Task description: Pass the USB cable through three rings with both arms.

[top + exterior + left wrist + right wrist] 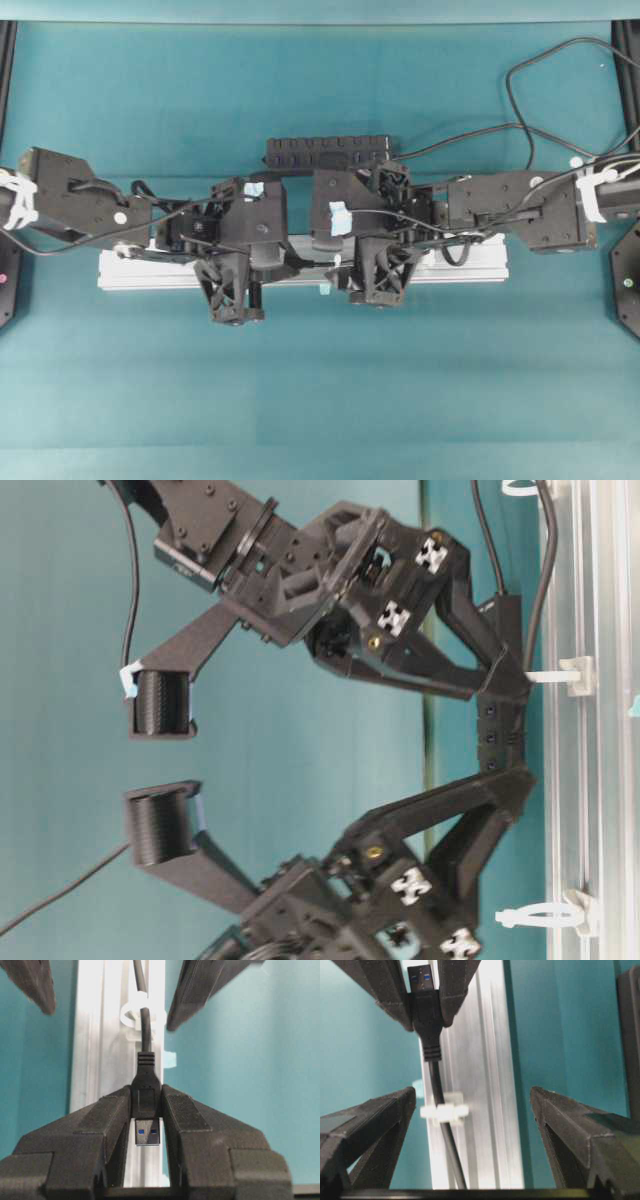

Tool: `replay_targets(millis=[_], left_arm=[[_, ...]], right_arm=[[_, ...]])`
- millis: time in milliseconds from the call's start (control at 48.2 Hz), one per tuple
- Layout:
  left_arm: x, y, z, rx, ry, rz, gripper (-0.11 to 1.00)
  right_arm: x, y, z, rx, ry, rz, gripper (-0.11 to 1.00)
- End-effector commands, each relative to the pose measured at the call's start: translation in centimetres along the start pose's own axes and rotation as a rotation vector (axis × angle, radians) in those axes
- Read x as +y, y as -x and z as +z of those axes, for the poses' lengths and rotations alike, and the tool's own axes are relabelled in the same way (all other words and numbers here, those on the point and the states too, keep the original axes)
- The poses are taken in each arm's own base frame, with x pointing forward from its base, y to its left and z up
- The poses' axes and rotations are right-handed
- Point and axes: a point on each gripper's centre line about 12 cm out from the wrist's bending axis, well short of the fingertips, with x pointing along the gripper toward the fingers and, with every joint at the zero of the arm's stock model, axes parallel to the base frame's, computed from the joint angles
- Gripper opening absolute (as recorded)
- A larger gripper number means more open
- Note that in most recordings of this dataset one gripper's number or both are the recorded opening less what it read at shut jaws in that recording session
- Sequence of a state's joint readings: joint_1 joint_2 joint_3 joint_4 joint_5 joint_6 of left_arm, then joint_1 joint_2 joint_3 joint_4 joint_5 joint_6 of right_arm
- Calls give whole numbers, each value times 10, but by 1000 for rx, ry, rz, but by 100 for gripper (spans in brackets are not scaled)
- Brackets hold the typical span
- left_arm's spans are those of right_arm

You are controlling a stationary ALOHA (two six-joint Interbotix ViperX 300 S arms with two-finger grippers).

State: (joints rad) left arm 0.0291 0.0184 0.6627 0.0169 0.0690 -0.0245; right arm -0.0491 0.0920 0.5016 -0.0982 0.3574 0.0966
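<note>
USB cable (144, 1035) passes through one white ring (136, 1012) above the rail (95, 1050); left tool (147, 1110) clamps its plug, right tool (472, 1105) gapes wide.

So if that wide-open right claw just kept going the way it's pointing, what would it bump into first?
Probably the USB cable's plug, pinched in the left claw straight ahead. The cord passes through a white ring on the rail between the open fingers; depth is unclear.
</note>
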Motion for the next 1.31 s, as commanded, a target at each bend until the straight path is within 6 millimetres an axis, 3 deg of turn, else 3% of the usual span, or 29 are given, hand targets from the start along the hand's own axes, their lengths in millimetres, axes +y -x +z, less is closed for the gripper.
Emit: replay_targets(millis=[0,228,685,789,976,1100,1287], left_arm=[[5,12,16,-46,1,9,23],[14,22,24,-77,12,28,23],[14,21,25,-78,12,28,23],[14,21,25,-78,12,28,23],[13,21,24,-72,13,27,23],[14,21,22,-63,13,27,23],[12,22,22,-63,10,24,23]], right_arm=[[2,4,11,-37,8,4,90],[5,4,18,-77,9,10,89],[11,-9,20,-79,22,20,83],[11,-9,20,-78,15,20,67],[11,-9,23,-91,14,21,24],[12,-8,28,-129,19,25,2],[12,-8,34,-179,19,30,-6]])
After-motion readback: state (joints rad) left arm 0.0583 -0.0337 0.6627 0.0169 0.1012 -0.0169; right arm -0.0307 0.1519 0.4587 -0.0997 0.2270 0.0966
